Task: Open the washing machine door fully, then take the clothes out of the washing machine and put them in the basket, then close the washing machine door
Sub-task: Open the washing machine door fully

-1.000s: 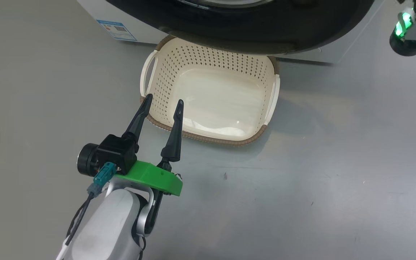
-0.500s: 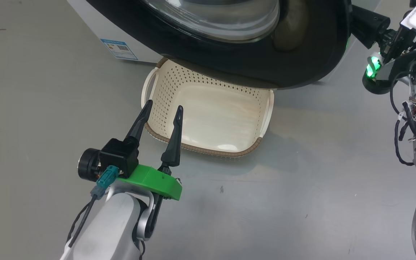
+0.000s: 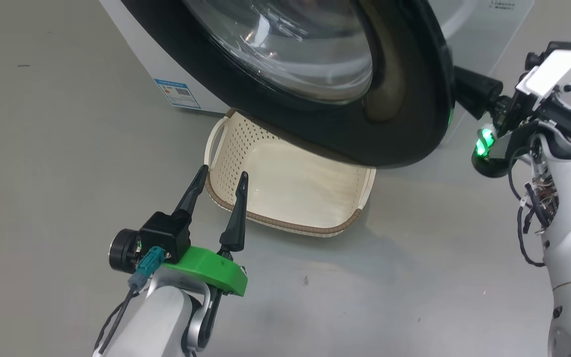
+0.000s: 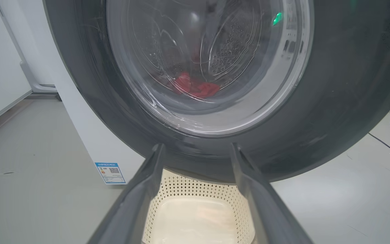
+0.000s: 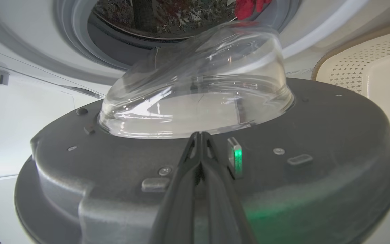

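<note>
Left wrist view: red clothes (image 4: 196, 87) behind door (image 4: 337, 101) glass

My head camera looks steeply down from above at the grey floor (image 3: 67, 148). The washing machine door (image 3: 404, 124) looms close across the top of its frame, and the basket (image 3: 290, 198) sits at centre. My left wrist camera is low, facing almost level along my left gripper (image 4: 196, 145) at the door's outer face, near enough that the rim runs off the top and right edges. My right wrist camera looks along my right gripper (image 5: 199, 135), very near the door's inner side, towards the washing machine (image 5: 19, 40) in the upper frame. All three share the door and the basket.
</note>
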### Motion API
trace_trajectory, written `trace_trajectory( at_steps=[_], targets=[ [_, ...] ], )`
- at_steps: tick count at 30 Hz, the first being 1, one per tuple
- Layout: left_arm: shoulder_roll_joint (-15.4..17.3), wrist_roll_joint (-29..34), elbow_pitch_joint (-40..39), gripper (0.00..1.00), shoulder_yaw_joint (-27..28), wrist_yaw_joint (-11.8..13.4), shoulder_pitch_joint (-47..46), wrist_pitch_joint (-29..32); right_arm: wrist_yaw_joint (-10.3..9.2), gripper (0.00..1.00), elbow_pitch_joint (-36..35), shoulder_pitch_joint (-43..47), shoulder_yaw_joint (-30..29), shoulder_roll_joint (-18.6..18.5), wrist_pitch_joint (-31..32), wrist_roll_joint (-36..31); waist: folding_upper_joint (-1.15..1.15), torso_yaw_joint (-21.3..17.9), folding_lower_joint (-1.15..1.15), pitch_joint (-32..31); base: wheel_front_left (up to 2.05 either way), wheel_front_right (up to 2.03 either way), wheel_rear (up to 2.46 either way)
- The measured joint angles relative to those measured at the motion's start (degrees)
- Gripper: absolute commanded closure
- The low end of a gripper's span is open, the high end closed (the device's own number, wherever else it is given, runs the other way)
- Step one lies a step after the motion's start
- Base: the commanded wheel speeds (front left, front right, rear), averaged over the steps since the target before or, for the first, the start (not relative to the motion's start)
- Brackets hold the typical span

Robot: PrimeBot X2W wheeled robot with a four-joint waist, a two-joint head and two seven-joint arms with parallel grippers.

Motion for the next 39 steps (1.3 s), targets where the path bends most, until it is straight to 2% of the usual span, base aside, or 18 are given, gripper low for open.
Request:
trace_trajectory(
  at_steps=[15,29,39],
  targets=[
    [0.03,0.08,2.11,0.00,0.88,-0.01,3.85,0.00,0.46,1.00,-0.25,8.23,0.89,2.56,-0.19,0.89,0.00,1.77,0.00,-5.57,0.00,0.00,0.00],
    [0.05,0.04,2.47,0.00,1.69,-0.02,6.11,0.00,0.46,1.00,-5.43,14.97,4.01,3.78,-2.47,0.98,0.00,4.05,0.00,-8.83,0.00,0.00,0.00],
    [0.10,0.04,2.99,0.00,2.27,-0.13,7.44,0.00,0.46,1.00,-9.73,19.87,7.16,3.93,-3.98,3.33,0.00,5.11,0.00,-10.31,0.00,0.00,0.00]
  ],
)
